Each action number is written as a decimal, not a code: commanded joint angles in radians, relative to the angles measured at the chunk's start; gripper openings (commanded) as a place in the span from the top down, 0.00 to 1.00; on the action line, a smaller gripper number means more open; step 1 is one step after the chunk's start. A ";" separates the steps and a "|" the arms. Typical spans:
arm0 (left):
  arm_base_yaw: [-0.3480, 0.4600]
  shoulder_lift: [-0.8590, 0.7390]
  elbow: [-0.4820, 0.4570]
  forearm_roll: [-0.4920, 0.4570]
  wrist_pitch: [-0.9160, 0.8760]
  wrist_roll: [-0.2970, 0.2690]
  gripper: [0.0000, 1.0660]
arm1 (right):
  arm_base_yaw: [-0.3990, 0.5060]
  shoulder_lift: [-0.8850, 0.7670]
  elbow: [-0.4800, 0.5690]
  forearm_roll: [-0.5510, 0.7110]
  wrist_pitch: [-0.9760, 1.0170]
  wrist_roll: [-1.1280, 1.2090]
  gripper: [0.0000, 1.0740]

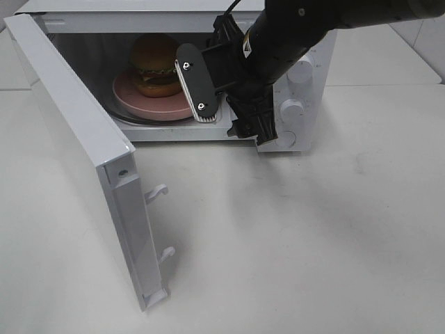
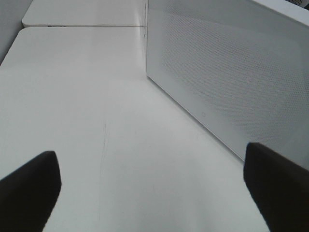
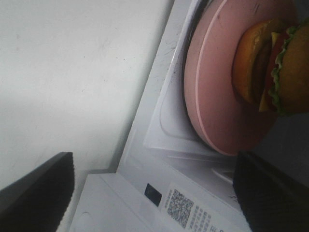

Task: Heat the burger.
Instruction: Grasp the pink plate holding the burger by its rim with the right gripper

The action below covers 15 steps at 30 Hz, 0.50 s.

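The door (image 1: 83, 146) stands swung wide on the table (image 1: 313, 236). The right gripper (image 1: 226, 97) is spread wide and empty at the microwave (image 1: 299, 104) mouth. Inside, the burger (image 1: 154, 64) sits on a pink plate (image 1: 149, 103). The left gripper (image 2: 154, 186), beside the perforated door, also gapes wide and empty

The black right arm (image 1: 292, 35) reaches in from the far right of the scene, its wrist rolled so that the black two-fingered right gripper (image 1: 226, 104) lies on its side, jaws spread wide and holding nothing. One finger, with a ribbed white pad (image 1: 197, 87), lies to the left and the other lower to the right. The dark-fingered left gripper (image 2: 154, 188), seen only in its own wrist view, also stands wide apart and empty.
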<state>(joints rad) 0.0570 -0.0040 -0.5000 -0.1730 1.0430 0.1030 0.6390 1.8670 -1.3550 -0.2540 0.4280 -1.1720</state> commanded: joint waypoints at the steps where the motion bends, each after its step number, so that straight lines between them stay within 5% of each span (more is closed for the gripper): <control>1: -0.007 -0.022 0.003 -0.004 -0.006 -0.004 0.09 | 0.015 0.031 -0.038 -0.012 -0.024 0.017 0.21; 15: -0.007 -0.022 0.003 -0.004 -0.006 -0.004 0.09 | 0.038 0.158 -0.167 -0.024 -0.055 0.069 0.22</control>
<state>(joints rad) 0.0570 -0.0040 -0.5000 -0.1730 1.0430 0.1030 0.6730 2.0030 -1.4950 -0.2760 0.3780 -1.1200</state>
